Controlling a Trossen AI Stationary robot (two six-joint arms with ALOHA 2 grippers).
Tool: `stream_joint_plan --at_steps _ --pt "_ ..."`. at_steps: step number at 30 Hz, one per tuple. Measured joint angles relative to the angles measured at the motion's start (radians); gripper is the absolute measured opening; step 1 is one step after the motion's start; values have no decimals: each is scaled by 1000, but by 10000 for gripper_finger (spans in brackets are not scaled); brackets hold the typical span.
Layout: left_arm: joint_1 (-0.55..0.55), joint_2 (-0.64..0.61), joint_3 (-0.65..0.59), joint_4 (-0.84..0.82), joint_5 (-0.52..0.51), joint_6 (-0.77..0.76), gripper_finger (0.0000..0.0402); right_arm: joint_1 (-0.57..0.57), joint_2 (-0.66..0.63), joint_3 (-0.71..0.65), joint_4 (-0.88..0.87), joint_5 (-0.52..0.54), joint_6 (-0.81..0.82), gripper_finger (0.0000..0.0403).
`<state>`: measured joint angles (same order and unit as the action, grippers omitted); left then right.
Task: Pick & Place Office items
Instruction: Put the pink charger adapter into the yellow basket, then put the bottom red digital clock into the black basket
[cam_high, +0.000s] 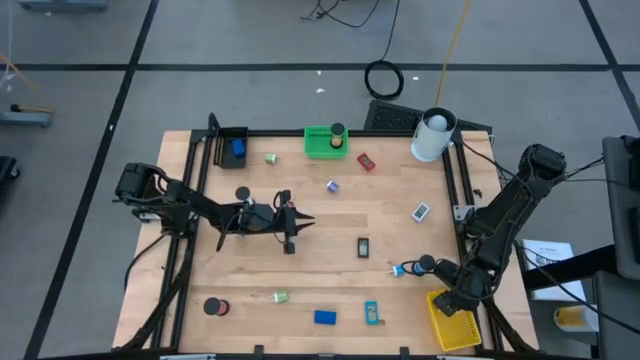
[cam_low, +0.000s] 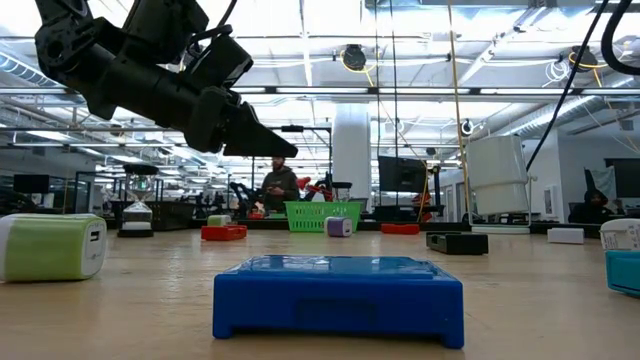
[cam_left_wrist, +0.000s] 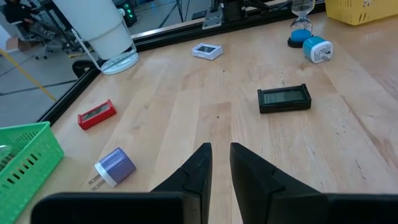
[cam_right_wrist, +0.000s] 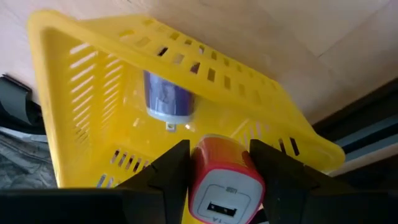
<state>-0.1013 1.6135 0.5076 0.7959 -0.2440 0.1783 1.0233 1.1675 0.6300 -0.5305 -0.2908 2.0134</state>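
My right hand (cam_right_wrist: 214, 163) hangs over the yellow bin (cam_right_wrist: 93, 87) at the tabletop's near right corner, its fingers (cam_right_wrist: 168, 168) set against the sides of an orange-and-pink charger block (cam_right_wrist: 222, 186); a purple charger block (cam_right_wrist: 166, 94) already lies inside the bin. My left hand (cam_high: 298, 222) hovers above the tabletop's left-centre, fingers nearly together and holding nothing. The other office items lie scattered over the tabletop (cam_high: 320, 215), with a blue block (cam_high: 325, 317) near the front edge.
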Motion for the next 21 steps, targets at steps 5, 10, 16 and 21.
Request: stream_joint_plan --at_steps 5,10,16,21 --pt "0 0 0 0 0 0 60 0 0 0 -4 6 -2 162" --pt "0 0 0 0 0 0 60 0 0 0 -5 6 -2 183" --pt "0 0 0 0 0 0 60 0 0 0 -7 1 2 204" --pt "0 0 0 1 0 0 60 0 -10 0 -4 -4 16 200"
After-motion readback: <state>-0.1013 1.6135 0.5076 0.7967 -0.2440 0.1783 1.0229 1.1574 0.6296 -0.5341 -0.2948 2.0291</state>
